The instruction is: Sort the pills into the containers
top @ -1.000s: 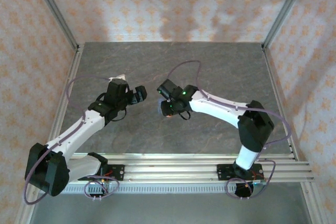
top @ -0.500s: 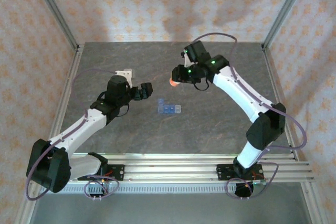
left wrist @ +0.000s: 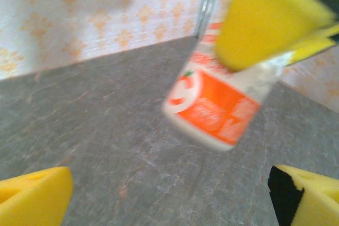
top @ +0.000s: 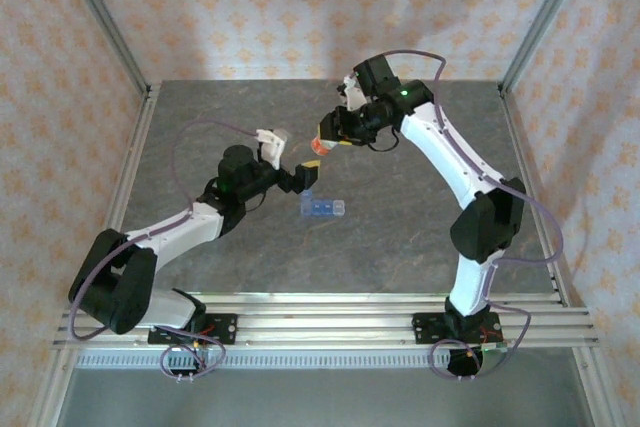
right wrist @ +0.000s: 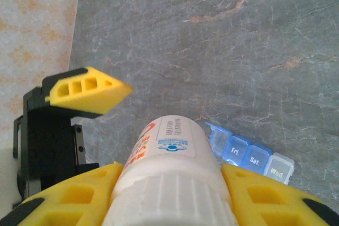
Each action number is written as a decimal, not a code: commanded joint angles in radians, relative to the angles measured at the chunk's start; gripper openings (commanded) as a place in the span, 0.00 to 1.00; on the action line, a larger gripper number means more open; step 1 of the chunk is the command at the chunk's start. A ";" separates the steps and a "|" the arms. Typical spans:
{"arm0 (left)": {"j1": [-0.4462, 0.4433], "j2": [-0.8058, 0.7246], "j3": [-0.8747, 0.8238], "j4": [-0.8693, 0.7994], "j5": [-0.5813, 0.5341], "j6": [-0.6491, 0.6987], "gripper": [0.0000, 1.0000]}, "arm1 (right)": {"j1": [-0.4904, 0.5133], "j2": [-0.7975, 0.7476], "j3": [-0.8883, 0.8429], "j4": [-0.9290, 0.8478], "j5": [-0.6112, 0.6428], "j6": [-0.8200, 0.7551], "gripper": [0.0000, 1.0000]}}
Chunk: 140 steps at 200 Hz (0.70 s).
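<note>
While the right end effector [top: 325, 137] clamps the pill bottle [top: 316, 145] aloft beyond the pill box [top: 322, 209], the left end effector [top: 288, 159], spread wide beside that box, should centre the bottle before closing.

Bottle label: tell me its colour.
Mostly orange with white print, on a white bottle; clearest in the left wrist view.

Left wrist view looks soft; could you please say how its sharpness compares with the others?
Left wrist: the orange-labelled bottle is motion-smeared, print unreadable. Right wrist: day lettering on the pill box reads crisply. Top external: even light, soft shadows on the back wall.
</note>
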 commanded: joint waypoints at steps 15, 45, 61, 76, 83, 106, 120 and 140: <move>-0.026 0.026 -0.025 0.167 0.037 0.144 0.81 | 0.000 0.023 0.044 -0.050 -0.054 -0.038 0.23; -0.029 0.036 -0.039 0.210 0.045 0.139 0.68 | 0.001 0.008 0.024 -0.044 -0.092 -0.037 0.23; -0.029 0.046 -0.040 0.225 0.039 0.140 0.68 | 0.001 -0.006 0.005 -0.027 -0.112 -0.022 0.23; -0.029 0.057 -0.037 0.228 0.046 0.139 0.68 | 0.002 -0.018 -0.009 -0.014 -0.123 -0.013 0.23; -0.031 0.060 -0.035 0.230 0.047 0.135 0.68 | 0.002 -0.021 -0.014 -0.012 -0.130 -0.009 0.23; -0.033 0.072 -0.030 0.251 0.036 0.116 0.68 | 0.002 -0.032 -0.034 0.003 -0.149 -0.003 0.23; -0.038 0.078 -0.021 0.251 0.031 0.113 0.68 | 0.003 -0.038 -0.046 0.010 -0.159 0.000 0.23; -0.049 0.089 -0.008 0.254 0.021 0.108 0.68 | 0.008 -0.043 -0.059 0.013 -0.167 -0.003 0.23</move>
